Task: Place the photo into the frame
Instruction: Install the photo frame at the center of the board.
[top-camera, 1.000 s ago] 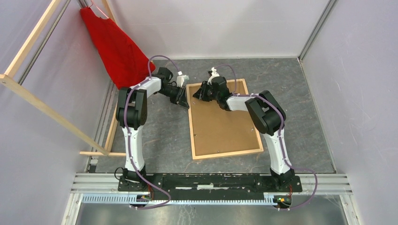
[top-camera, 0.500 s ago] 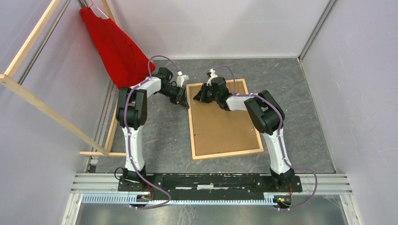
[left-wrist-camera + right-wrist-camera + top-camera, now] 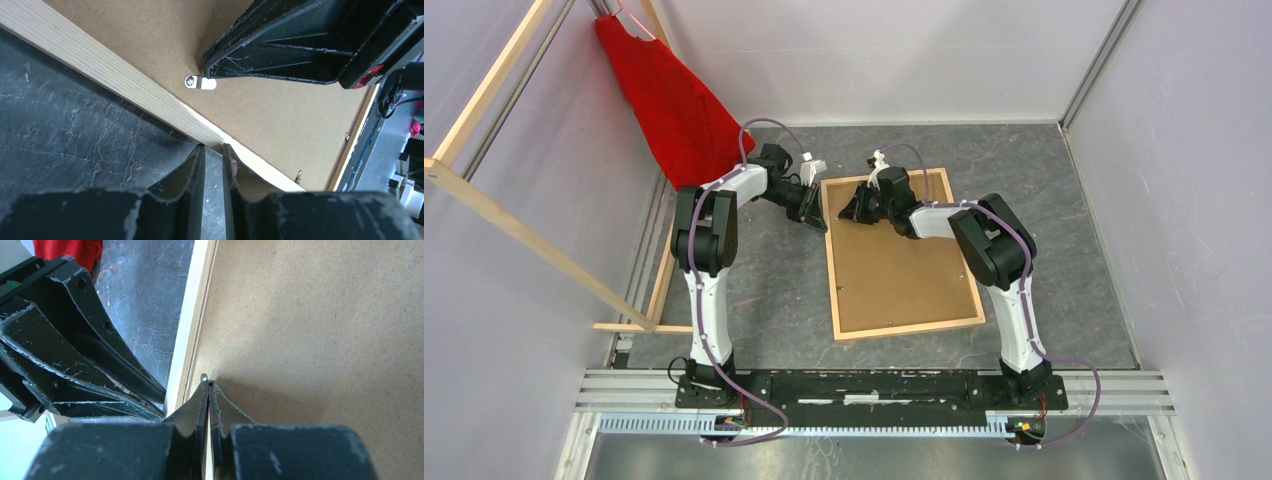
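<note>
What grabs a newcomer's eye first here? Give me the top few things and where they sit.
The frame lies face down mid-table, brown backing board up. At its far-left corner the right gripper, fingers closed, meets a small metal clip on the board, while the left gripper sits at the frame's outer edge. A red cloth hangs at far left.
</note>
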